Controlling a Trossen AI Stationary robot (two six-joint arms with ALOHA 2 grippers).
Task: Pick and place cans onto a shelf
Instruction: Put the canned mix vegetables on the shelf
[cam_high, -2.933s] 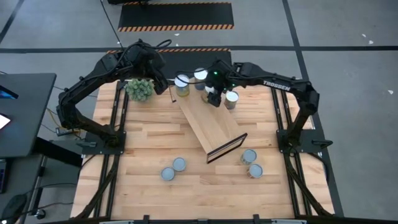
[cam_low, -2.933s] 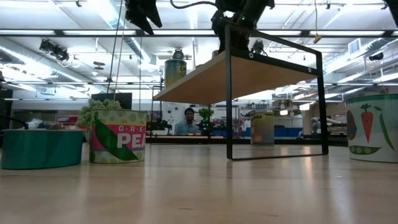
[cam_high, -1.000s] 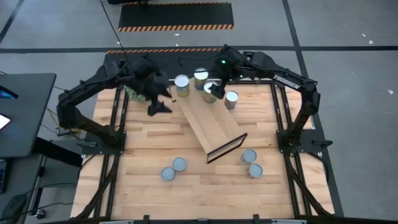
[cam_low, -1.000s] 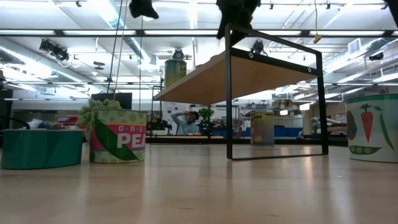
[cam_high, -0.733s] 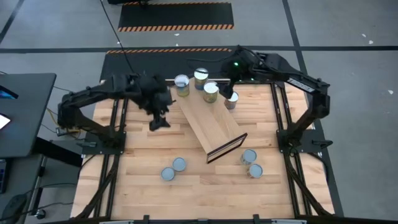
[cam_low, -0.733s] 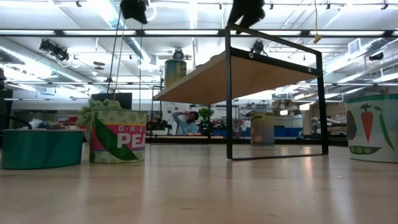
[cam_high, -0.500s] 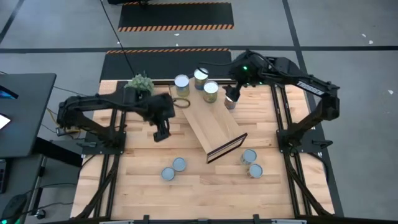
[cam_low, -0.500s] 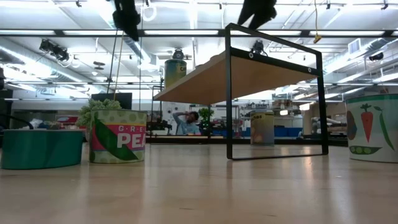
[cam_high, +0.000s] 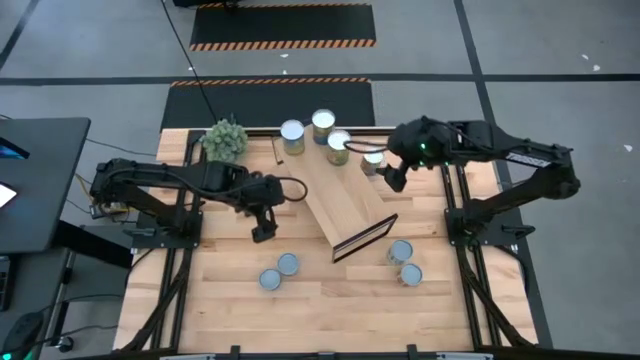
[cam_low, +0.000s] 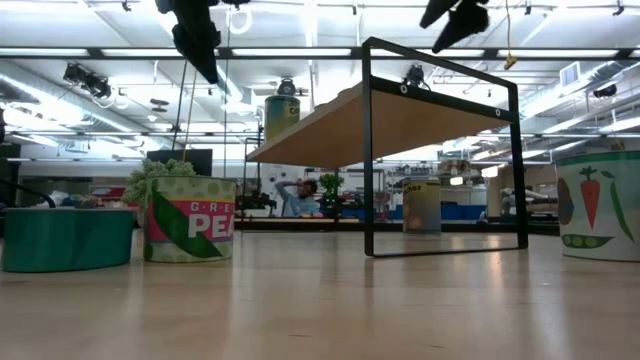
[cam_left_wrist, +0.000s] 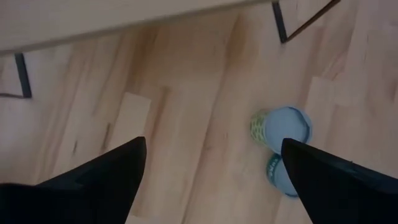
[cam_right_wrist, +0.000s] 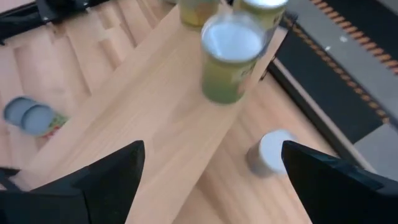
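Bright overhead lighting, wrist views perhaps motion-blurred

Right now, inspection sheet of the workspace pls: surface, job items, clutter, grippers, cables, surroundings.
Surface: wooden tabletop, lying flat.
Job's things: shelf angled across the table, three cans on its far end; one beside it, a pair near front left, a pair near front right.
Clutter: green plant ball at the far left corner.
Grippers: left gripper open above the table left of the shelf; right gripper open, right of the shelf's far end. Both empty.
Cables: black cable across the floor to the table.
Surroundings: striped floor mat; a person far behind.
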